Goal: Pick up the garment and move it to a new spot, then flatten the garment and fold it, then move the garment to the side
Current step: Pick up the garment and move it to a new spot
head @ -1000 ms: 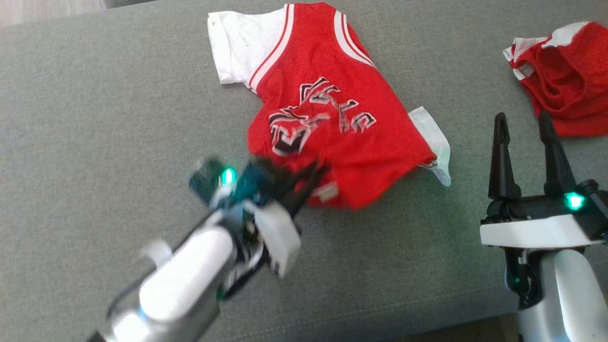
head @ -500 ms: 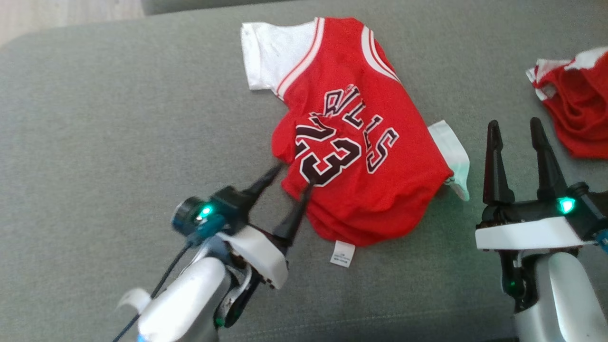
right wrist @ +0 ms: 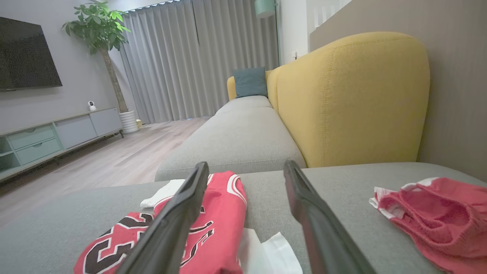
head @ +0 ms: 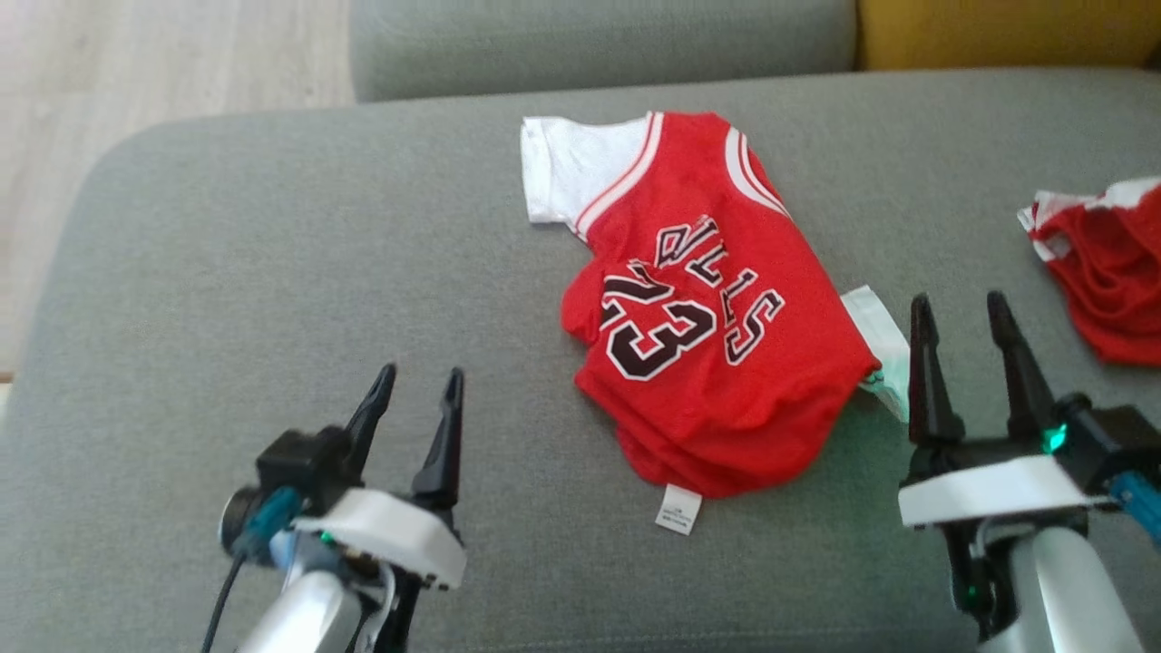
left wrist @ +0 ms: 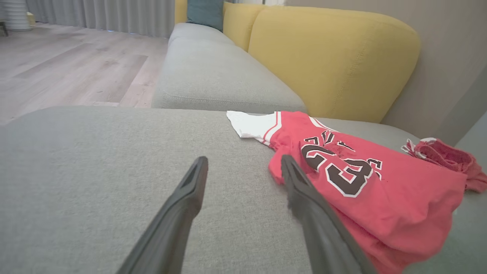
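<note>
Head view: the red jersey (head: 717, 363) is lying crumpled on the sofa (head: 227, 254) between the left tool (head: 422, 374) and right tool (head: 958, 299), both standing wide open, gripping nothing. Left wrist view: the jersey (left wrist: 380, 179) is lying just right of the left tool (left wrist: 244, 160). Right wrist view: the jersey (right wrist: 224, 213) is showing lower left, shorts (right wrist: 437, 213) lying right.

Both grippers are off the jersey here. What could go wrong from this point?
1. The red jersey lies rumpled, bunched at the hem, with one white sleeve caught under its edge. Folding it before it is flattened would probably lock in those creases.
2. The crumpled red garment lies near the right gripper, whose jaws stand open. A move of the jersey towards that side could snag it or land on it.
</note>
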Controlling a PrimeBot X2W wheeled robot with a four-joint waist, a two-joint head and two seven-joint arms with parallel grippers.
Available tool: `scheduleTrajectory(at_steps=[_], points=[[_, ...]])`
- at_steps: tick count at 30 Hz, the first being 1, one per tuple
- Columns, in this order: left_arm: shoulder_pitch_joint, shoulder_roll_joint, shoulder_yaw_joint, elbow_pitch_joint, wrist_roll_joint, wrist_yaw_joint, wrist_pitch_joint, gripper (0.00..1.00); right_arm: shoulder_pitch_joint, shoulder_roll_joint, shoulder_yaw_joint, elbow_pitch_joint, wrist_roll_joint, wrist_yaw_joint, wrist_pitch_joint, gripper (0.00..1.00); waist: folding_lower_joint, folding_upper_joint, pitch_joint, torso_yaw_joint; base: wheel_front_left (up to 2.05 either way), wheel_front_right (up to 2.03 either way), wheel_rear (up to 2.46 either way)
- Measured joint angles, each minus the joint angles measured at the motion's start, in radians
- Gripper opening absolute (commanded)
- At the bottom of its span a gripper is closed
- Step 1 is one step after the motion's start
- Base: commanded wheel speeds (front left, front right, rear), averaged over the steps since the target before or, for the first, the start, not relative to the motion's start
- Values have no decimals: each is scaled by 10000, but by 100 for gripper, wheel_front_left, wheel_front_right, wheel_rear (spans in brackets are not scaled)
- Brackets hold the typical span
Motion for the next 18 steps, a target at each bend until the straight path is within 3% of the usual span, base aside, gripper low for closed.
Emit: scheduleTrajectory(at_steps=[9,18], points=[[1190,-251,761,-593,387,140,0,100,770,6,61,443,21,0,121,100,0,0,-580,418,0,0,0],[1662,-677,1501,-757,871,15,0,100,834,8,288,798,121,0,100,100,0,0,-704,648,0,0,0]])
